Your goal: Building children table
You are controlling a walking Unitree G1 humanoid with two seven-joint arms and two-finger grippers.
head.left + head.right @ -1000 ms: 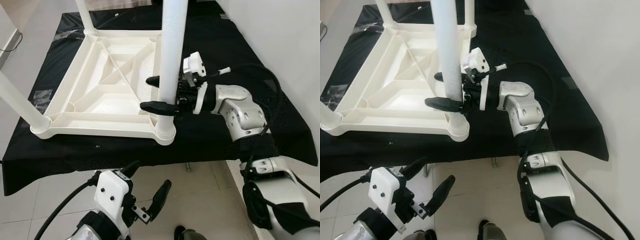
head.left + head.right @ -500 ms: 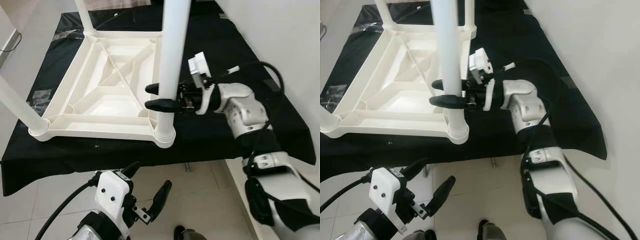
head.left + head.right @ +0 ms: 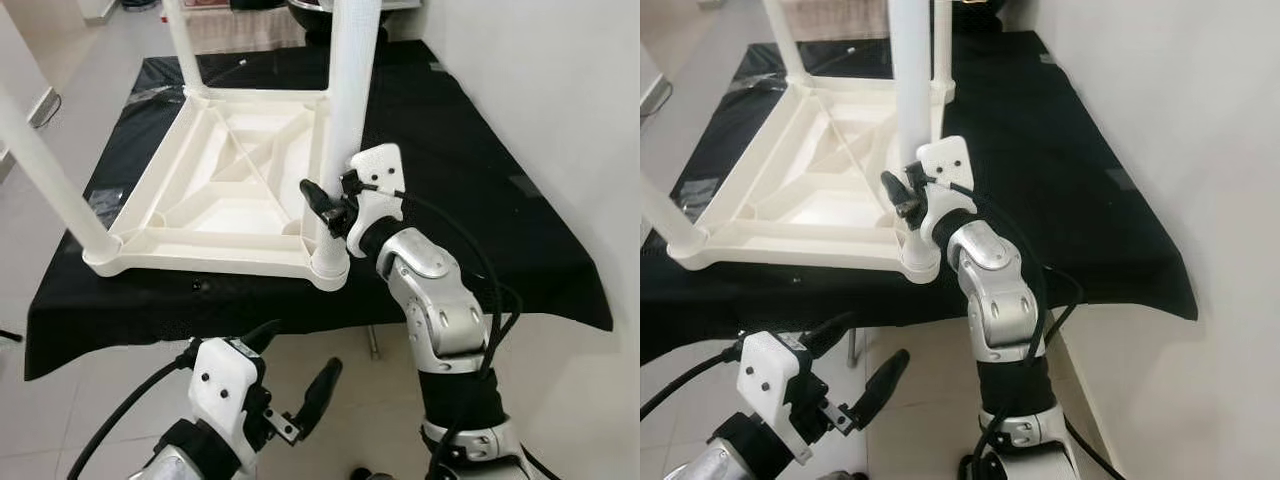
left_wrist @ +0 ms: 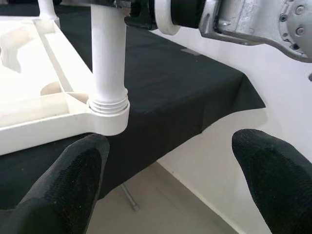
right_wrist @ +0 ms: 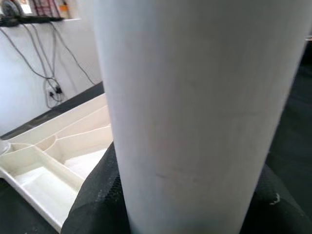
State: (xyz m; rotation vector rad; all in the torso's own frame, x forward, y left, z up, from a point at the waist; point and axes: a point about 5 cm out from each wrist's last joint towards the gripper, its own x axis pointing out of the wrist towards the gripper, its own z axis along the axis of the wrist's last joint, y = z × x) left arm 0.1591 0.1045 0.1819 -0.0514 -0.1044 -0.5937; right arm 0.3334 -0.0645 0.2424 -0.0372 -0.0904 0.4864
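Note:
A white plastic children's table lies upside down on a black-covered surface. Its legs stand upward: the near right leg, a near left leg and a far left leg. My right gripper is at the lower part of the near right leg, and in the right wrist view the leg presses between both black fingers. My left gripper hangs open in front of the front edge of the surface, with nothing between its fingers.
The black cloth extends to the right of the table top. A white wall runs close along the right side. Tiled floor lies in front. Cables lie at the far edge of the cloth.
My right arm has swung from the right side of the leg round to its near side, wrist turned, fingers still at the leg. The camera view shifted. The left gripper stayed put.

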